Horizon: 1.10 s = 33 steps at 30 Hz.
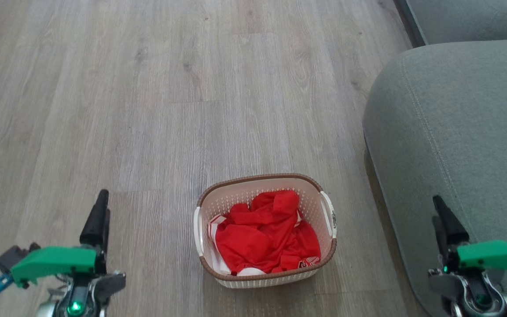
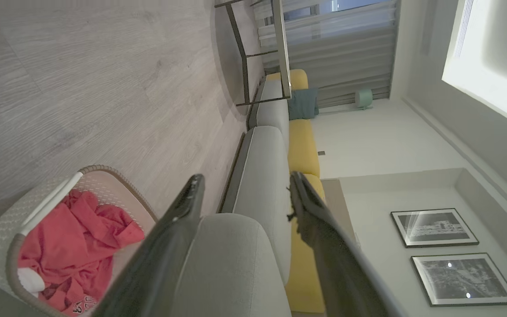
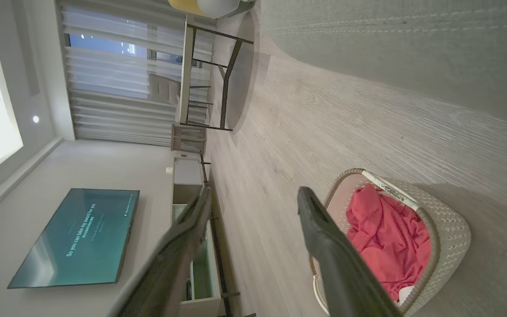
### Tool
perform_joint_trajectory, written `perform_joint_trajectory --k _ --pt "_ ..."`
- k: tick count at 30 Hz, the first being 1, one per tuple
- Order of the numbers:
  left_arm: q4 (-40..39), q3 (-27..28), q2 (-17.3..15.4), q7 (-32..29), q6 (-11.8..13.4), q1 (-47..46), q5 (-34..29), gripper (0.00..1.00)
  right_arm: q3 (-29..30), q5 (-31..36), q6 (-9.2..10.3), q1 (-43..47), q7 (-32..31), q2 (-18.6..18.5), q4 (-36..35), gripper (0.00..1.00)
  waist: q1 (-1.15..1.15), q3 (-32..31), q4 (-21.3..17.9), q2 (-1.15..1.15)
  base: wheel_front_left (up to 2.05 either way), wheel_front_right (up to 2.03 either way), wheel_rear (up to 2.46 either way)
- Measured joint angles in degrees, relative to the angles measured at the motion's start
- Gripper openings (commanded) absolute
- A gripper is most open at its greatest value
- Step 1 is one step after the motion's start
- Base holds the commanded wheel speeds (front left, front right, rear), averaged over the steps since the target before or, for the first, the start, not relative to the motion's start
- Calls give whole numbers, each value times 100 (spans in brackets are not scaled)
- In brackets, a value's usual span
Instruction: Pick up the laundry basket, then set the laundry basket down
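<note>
A: What's on the left?
B: The left gripper (image 1: 102, 196), above the wood floor (image 1: 148, 88), fingers spread wide and empty.
A: And the laundry basket (image 1: 258, 177)?
B: It's on the floor between the grippers, touching neither. It holds red clothing (image 1: 266, 233) and sits near the grey sofa (image 1: 456, 132).
A: And the right gripper (image 1: 438, 204)?
B: By the sofa, fingers parted, holding nothing.

Grey wood-look plank floor (image 1: 148, 110). Laundry basket (image 1: 262, 177) sits upright on it, red clothing (image 1: 266, 237) inside. Grey sofa (image 1: 456, 132) stands on it to the basket's right, near, not touching.
</note>
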<state>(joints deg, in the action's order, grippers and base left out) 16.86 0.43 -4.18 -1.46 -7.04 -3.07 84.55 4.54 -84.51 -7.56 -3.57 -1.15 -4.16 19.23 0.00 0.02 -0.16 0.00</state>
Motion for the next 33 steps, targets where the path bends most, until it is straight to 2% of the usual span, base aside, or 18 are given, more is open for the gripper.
perform_joint_trajectory --k 21,33 --pt "-108 -542 -320 405 308 -316 -2027 100 -85 2651 0 -432 363 -98 46 100 0 -43 -38 0 0 0 0" --pt "75 -731 -415 514 404 -435 -2499 100 -181 3522 0 -488 535 -126 199 100 0 -69 -58 0 0 0 0"
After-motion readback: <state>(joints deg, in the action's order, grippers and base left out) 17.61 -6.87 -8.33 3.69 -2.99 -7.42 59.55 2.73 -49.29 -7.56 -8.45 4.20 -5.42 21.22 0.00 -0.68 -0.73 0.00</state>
